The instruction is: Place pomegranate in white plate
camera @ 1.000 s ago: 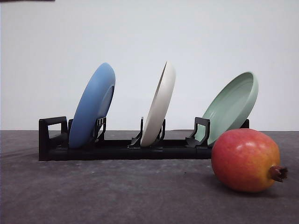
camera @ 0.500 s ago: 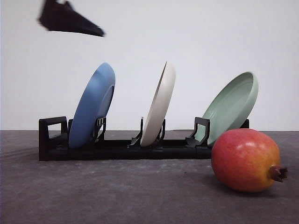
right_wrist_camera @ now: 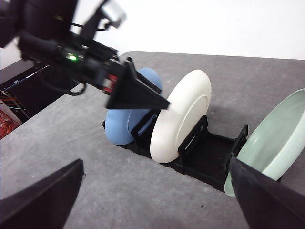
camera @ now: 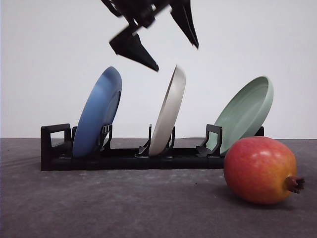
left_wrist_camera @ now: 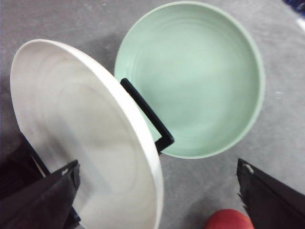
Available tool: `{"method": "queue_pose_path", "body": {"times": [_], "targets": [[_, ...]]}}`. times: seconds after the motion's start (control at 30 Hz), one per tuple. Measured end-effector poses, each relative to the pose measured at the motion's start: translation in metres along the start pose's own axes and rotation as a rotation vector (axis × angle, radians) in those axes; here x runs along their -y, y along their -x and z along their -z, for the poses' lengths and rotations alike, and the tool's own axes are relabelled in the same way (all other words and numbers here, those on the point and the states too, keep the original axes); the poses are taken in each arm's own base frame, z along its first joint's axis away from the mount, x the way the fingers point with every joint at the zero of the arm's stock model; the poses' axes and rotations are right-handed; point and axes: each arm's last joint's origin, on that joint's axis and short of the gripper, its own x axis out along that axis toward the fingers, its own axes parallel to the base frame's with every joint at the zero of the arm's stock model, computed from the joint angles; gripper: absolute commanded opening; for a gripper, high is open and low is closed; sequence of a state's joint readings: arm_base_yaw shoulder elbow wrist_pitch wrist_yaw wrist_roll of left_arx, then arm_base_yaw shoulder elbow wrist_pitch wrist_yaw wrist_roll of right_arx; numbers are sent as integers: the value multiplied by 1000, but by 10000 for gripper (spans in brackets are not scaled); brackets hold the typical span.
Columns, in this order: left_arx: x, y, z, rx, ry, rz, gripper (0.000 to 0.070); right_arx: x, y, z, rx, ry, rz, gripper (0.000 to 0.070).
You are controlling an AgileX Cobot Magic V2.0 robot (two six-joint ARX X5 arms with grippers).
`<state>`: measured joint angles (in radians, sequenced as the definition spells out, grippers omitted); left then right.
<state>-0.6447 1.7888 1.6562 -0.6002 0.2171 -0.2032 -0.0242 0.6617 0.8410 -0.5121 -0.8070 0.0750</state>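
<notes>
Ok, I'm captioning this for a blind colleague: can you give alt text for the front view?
An open black claw hangs just above a white plate standing on edge in a black rack, between a blue plate and a pale green plate. A red-orange pomegranate lies on the grey table at front right.

Plain white wall [camera: 49, 59] behind, evenly lit, no marks. Dark grey matte worktop [camera: 124, 203], speckled, soft shadows. Right wrist view: dark clutter w/ red wires [right_wrist_camera: 12, 112] past worktop edge, detail unclear.

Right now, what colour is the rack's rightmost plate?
Pale green plate, plain with no pattern; clearest in the left wrist view.
</notes>
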Motion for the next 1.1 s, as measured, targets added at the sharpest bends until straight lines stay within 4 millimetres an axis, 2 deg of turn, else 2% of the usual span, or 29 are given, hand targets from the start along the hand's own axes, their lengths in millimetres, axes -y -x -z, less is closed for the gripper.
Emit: {"method": "queue_pose_path", "body": {"times": [0.27, 0.3, 0.53, 0.77, 1.1], "targets": [[-1, -30, 7, -51, 0, -3, 621, 0, 0, 0, 0, 0, 0, 622], [-2, -31, 7, -56, 1, -5, 590, 0, 0, 0, 0, 0, 0, 622], [3, -32, 8, -63, -6, 1, 240, 0, 0, 0, 0, 0, 0, 621], [4, -31, 6, -56, -9, 4, 6, 0, 0, 0, 0, 0, 0, 622], [5, -31, 8, -78, -2, 0, 3, 0, 0, 0, 0, 0, 0, 622]]}}
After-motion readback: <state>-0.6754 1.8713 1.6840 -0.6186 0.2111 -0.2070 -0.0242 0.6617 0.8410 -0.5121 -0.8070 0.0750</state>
